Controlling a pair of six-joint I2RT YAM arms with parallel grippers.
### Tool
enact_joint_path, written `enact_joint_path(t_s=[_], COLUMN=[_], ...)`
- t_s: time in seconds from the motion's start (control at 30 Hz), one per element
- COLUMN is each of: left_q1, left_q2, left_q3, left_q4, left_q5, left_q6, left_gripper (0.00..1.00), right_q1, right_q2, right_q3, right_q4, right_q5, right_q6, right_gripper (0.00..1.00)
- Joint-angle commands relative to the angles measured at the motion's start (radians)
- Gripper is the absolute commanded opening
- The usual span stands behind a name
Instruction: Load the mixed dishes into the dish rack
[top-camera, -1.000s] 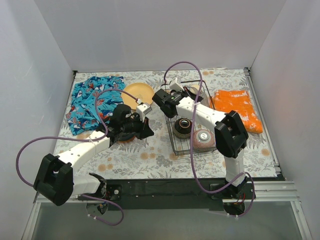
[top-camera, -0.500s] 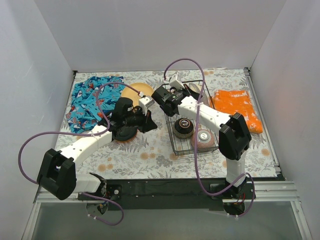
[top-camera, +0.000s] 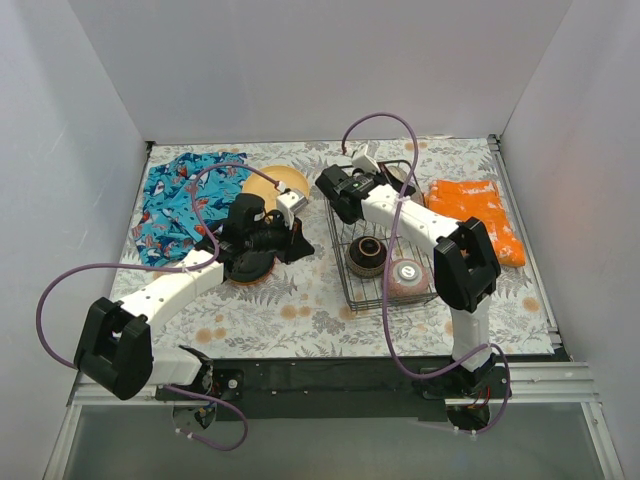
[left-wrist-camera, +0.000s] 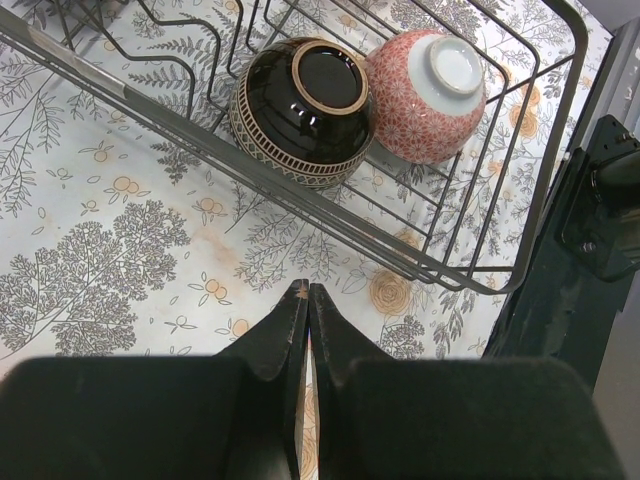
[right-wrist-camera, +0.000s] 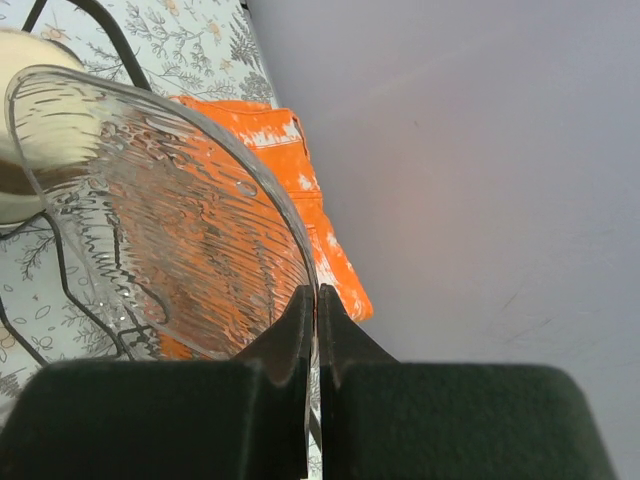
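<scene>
Two dark fingers of the left gripper (left-wrist-camera: 305, 290) rise from the bottom edge, pressed together with nothing between them, above a pale tablecloth (left-wrist-camera: 110, 250) printed with grey trees and small orange fruit. Beyond them, the black wire dish rack (left-wrist-camera: 130, 95) runs diagonally across the top. Inside it, a dark brown-ringed bowl (left-wrist-camera: 300, 110) and a pink bowl (left-wrist-camera: 425, 80) sit touching, both foot rings facing the viewer. A black machine part (left-wrist-camera: 600, 200) stands at the right edge.
</scene>
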Motion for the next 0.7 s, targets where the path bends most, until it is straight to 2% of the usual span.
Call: enact_joint_path(t_s=[0.0, 0.27, 0.43, 0.5, 0.53, 0.57, 0.6, 0.67], left_q1=[0.012, 0.024, 0.029, 0.03, 0.03, 0.03, 0.03, 0.03], left_q2=[-0.024, -0.022, -0.034, -0.036, -0.036, -0.034, -0.033, -0.022], left_q3=[-0.018, -0.009, -0.023, -0.023, -0.021, -0.02, -0.017, -0.003], left_q4=[0.016, 0.023, 0.01, 0.009, 0.01, 0.01, 0.009, 0.01], left_q5=[0.016, 0.016, 0.011, 0.013, 0.016, 0.016, 0.016, 0.016], left_q6=[0.006, 0.018, 0.024, 0.019, 0.018, 0.016, 0.013, 0.009], left_gripper=[0.0, 0.0, 0.0, 0.0, 0.0, 0.0, 0.0, 0.0], right_q1=[0.016, 0.036, 0.058, 0.092, 0.106, 0.126, 0.138, 0.167], right_q2=[0.011, 0.008, -0.065, -0.101, -0.127, -0.135, -0.139, -0.133], right_q3=[0.037, -0.044, -0.145, -0.218, -0.234, -0.237, -0.225, -0.147], right_q4=[0.024, 0.052, 0.061, 0.063, 0.064, 0.064, 0.066, 0.064], right_q5=[0.271, 0.269, 0.184, 0.153, 0.145, 0.139, 0.141, 0.139], right_q6=[-0.001, -0.021, -0.061, -0.073, -0.075, -0.081, -0.076, -0.079], right_gripper=[0.01, 0.01, 0.01, 0.09, 0.17, 0.29, 0.35, 0.52])
